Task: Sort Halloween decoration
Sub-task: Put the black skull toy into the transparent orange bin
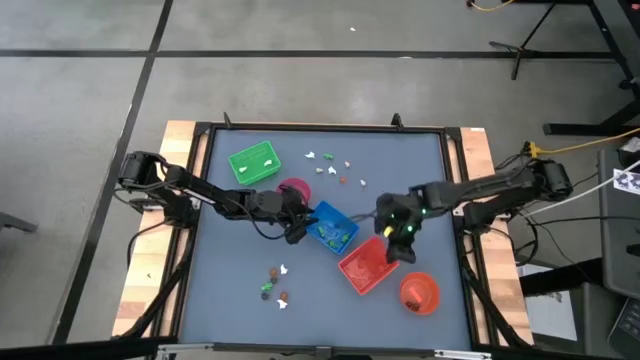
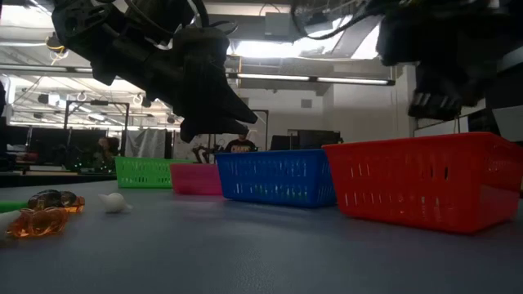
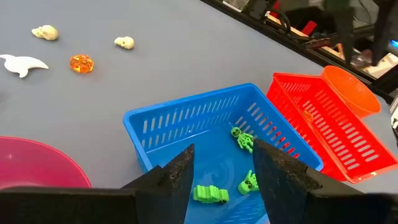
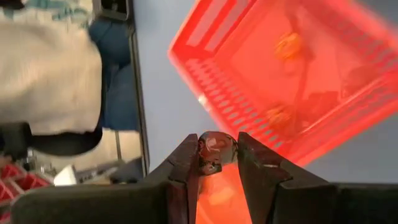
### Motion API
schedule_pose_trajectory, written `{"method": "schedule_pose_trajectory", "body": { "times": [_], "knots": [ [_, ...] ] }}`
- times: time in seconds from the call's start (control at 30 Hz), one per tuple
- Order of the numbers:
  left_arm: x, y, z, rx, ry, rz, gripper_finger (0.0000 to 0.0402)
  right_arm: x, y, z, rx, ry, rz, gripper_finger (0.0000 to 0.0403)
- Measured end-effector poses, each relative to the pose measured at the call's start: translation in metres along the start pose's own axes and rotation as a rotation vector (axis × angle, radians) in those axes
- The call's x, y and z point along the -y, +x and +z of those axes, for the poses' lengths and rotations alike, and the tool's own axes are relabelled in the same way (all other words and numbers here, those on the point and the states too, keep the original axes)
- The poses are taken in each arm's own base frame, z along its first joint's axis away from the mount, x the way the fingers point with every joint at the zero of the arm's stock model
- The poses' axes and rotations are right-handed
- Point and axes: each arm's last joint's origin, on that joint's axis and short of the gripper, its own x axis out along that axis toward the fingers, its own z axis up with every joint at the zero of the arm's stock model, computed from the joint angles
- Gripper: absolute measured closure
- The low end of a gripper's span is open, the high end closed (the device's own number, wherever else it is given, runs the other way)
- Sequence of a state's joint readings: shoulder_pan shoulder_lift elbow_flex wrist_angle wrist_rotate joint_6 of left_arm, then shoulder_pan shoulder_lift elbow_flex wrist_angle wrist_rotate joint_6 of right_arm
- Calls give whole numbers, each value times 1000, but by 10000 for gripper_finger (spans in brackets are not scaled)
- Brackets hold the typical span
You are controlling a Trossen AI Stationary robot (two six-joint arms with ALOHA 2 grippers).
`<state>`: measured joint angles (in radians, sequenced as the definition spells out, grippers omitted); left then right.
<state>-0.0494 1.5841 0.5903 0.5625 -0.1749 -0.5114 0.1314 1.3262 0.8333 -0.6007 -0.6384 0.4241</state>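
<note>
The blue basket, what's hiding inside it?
Inside the blue basket lie three little green figures, seen from the left wrist. The left gripper, open and empty, covers part of the floor, so more may hide there.

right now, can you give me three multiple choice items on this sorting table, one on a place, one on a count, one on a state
1. Where is the left hand?
A. over the blue slotted plastic basket
B. over the green basket
C. off the table

2. How many small green figures lie in the blue basket?
A. one
B. three
C. six

3. What is the right hand doing?
A. hanging open and empty
B. gripping a small orange-brown trinket above the red slotted plastic basket
C. gripping the pink bowl

Key: 1 A, the left wrist view looks past open fingers into it. 2 B, three show there. 3 B, the right wrist view shows the trinket pinched between the fingers.
</note>
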Motion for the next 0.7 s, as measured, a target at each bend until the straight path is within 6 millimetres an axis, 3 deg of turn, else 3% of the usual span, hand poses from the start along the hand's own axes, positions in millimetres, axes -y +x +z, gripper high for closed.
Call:
{"method": "schedule_pose_trajectory", "body": {
  "times": [0.27, 0.7],
  "knots": [
    [0, 0, 0, 0, 0, 0, 253, -27, 21, -18, -111, -31, 25, 313],
    [0, 0, 0, 0, 0, 0, 253, -56, 41, -45, -237, 66, 29, 313]
  ]
}}
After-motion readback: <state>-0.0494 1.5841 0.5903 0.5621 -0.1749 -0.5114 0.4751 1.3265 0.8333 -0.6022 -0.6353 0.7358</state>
